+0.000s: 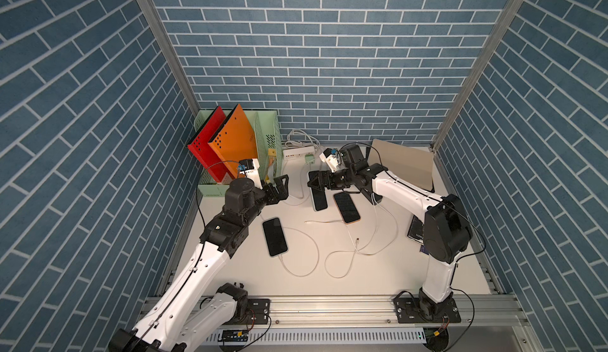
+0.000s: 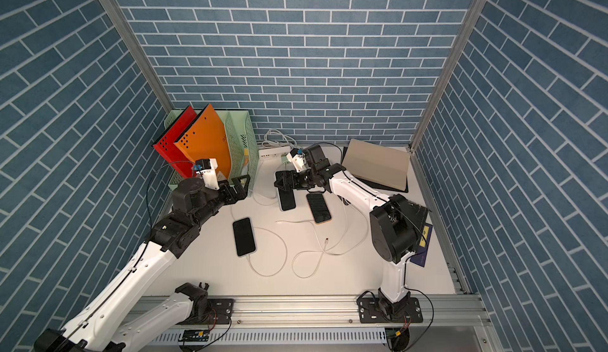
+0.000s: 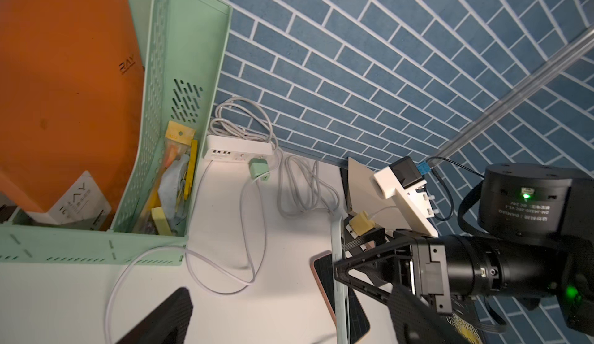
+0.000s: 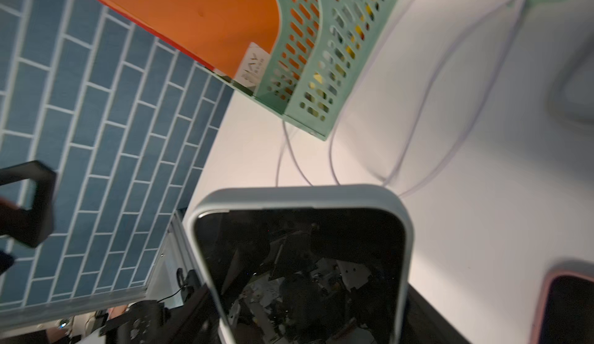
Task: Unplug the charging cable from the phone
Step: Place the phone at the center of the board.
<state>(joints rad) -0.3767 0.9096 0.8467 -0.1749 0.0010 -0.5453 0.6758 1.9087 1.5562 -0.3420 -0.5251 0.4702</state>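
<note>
- The black-screened phone in a pale grey-green case is toward the back of the white worktop, near its middle. Its far end sits between the jaws of the right pincer. The left wrist view shows it nearly edge-on.
- The right pincer's jaws stand wide and clasp that phone across its width.
- The thin white charging cable comes from a small green charger plug at a white power strip. It loops on the worktop just beside the phone and passes below the left pincer. Where its plug end lies I cannot tell.
- The left pincer hovers just beside the phone, apart from it, by the corner of a mint-green perforated file rack. Its jaws are spread fully apart with nothing between them.
- A second dark phone in a pinkish-orange case lies flat just beside the held phone, on the right arm's side.
- A third black phone in a pale blue case lies nearer the front, with a white looping cable plugged into its near end.
- Another loose white cable curls across the middle of the worktop.
- The rack holds an orange folder and a red folder, both leaning.
- A beige board lies at the back corner behind the right arm.
</note>
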